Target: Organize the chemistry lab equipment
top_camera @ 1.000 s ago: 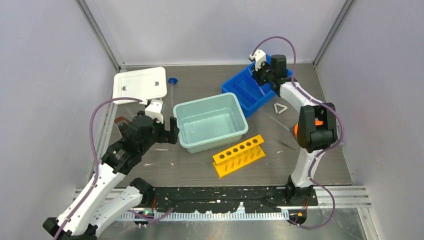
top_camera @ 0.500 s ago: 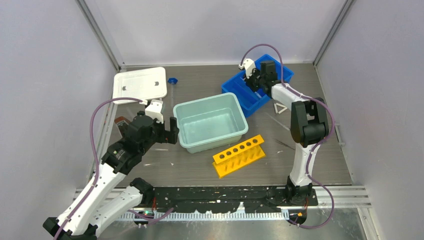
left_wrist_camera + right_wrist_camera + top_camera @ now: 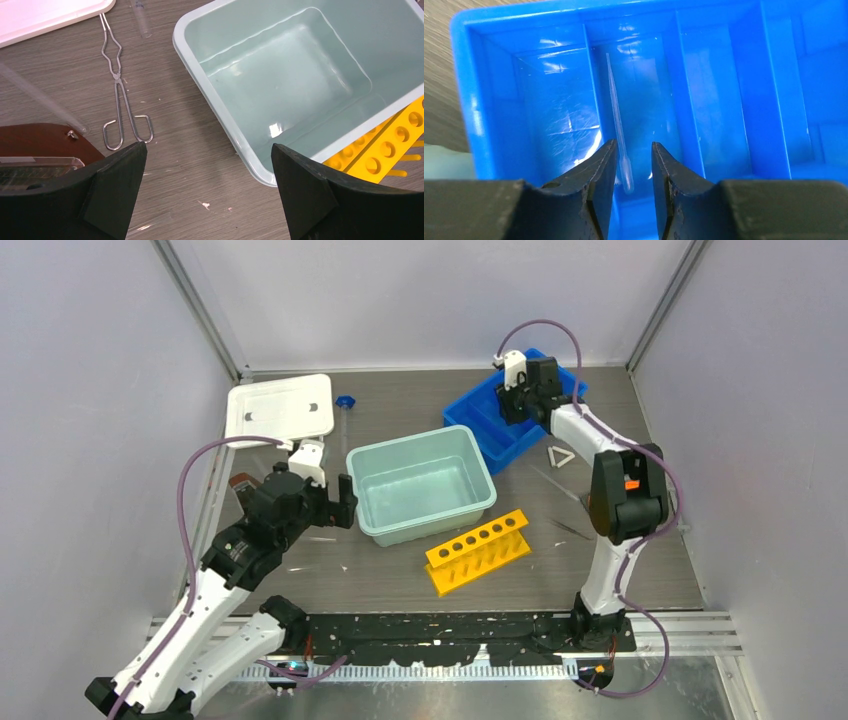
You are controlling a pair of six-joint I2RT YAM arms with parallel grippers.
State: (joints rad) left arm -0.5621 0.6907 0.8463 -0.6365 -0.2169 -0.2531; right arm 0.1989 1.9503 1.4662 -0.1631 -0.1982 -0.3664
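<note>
My right gripper hovers over the blue divided tray. Its jaws stand a little apart, empty. A slim clear pipette lies loose in a middle compartment, its bulb end just below the jaws. My left gripper is wide open and empty over bare table beside the teal tub. Silvery tongs lie ahead of it on the left. A wire triangle lies right of the tray. A clear tube with a blue cap lies behind the tub.
A yellow tube rack lies in front of the tub. A white lid sits at back left. Thin metal pieces lie near the right arm. A brown object and another clear tube lie beside my left finger.
My right gripper swung left over the blue tray, then back right a little, staying above it. The left arm has not moved.
</note>
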